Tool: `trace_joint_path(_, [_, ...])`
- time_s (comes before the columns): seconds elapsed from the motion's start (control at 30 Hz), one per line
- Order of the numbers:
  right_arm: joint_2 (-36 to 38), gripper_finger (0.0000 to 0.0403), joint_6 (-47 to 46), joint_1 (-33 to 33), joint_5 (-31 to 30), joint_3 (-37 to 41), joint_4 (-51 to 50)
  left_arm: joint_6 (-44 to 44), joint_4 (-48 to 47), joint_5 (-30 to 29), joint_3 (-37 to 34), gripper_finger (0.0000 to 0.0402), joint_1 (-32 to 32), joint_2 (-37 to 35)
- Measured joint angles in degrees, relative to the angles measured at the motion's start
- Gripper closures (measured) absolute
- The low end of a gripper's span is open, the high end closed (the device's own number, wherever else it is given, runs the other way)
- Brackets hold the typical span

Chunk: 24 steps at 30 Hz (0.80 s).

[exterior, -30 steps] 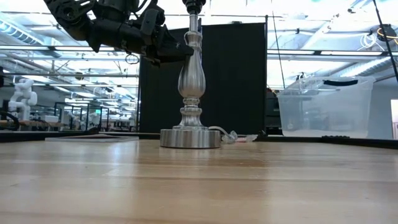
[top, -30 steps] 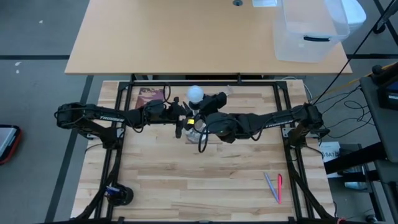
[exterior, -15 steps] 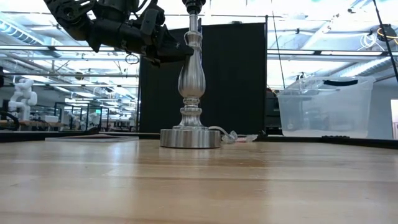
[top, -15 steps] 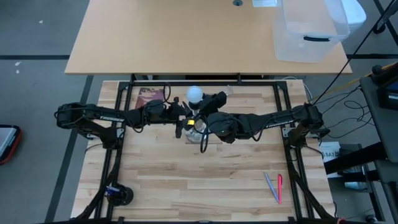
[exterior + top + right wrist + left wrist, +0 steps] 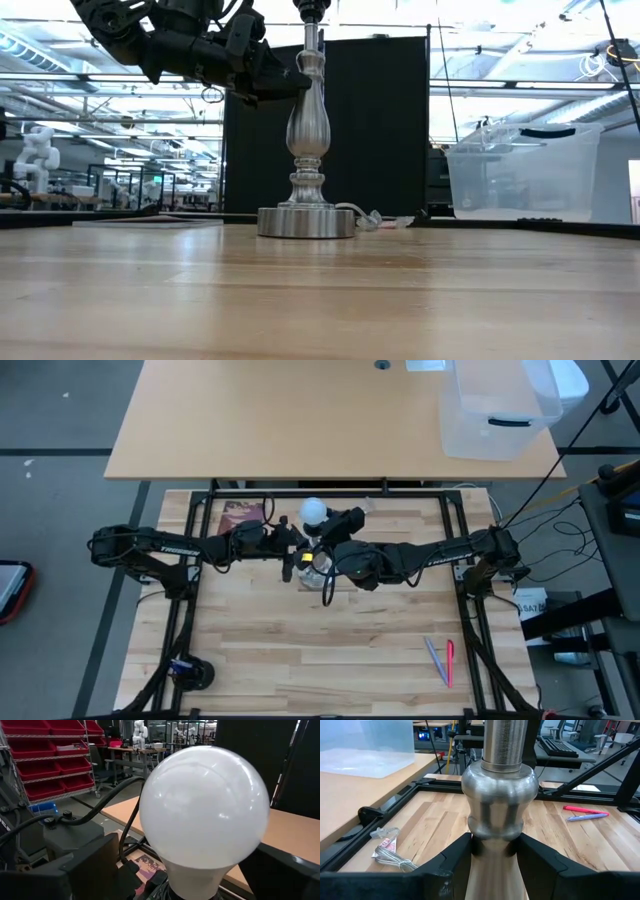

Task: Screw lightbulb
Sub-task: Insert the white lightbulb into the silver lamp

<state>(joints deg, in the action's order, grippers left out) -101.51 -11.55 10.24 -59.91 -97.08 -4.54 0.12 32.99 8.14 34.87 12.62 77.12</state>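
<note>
Nothing's really moved since the earlier frames. Left pincer (image 5: pixel 492 857) is still clamped on the silver lamp stand (image 5: pixel 307 130) mid-frame; right pincer (image 5: pixel 333 532) grips the lightbulb (image 5: pixel 314 511) over it, upper centre of the worktop (image 5: pixel 330 640). Arm lettering's too blurry to read.

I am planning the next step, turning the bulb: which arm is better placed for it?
The right. Its gripper is shut on the bulb, while the left gripper is shut on the lamp stand, holding it against turning.
</note>
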Motion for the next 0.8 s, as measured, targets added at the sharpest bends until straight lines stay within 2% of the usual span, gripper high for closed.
trace_joint_path(0.4, [0.18, 0.0005, 0.58, 0.01, -0.22, 0.0, -0.16, 0.01, -0.02, 0.04, 0.0, 0.025, 0.0, 0.0])
trace_joint_path(0.8, [3.8, 0.0005, 0.39, 1.31, 0.03, -0.07, -4.56, 0.04, -0.02, 0.15, 0.02, 0.025, 0.0, -0.02])
